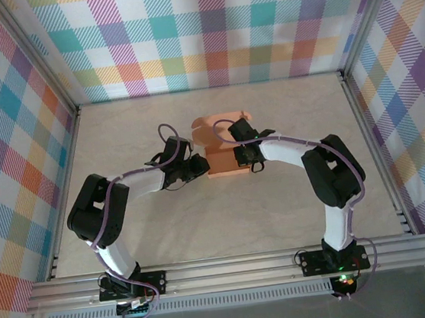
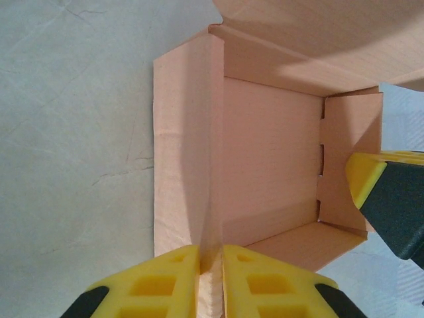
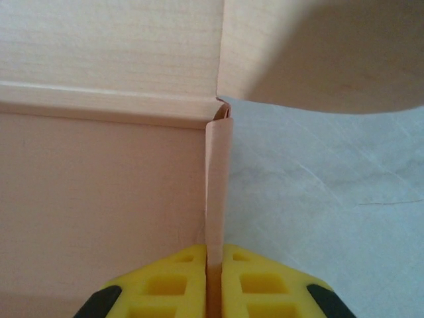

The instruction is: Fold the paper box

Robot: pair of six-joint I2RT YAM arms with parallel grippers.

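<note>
We judge the box, mid-frame on the desk, light, thin and easily creased, best taken by its upright side walls, where the left jaws pinch its left wall and the right jaws its right.

**Both hands clamped, elbows bowed outward**

The left arm rises from its base, elbow pushed out to the left, and its forearm reaches right toward the middle. The right arm mirrors it, elbow out to the right and forearm reaching left. The left hand has its yellow fingers pressed together on one wall of the paper box. The right hand pinches the opposite wall the same way.
</note>
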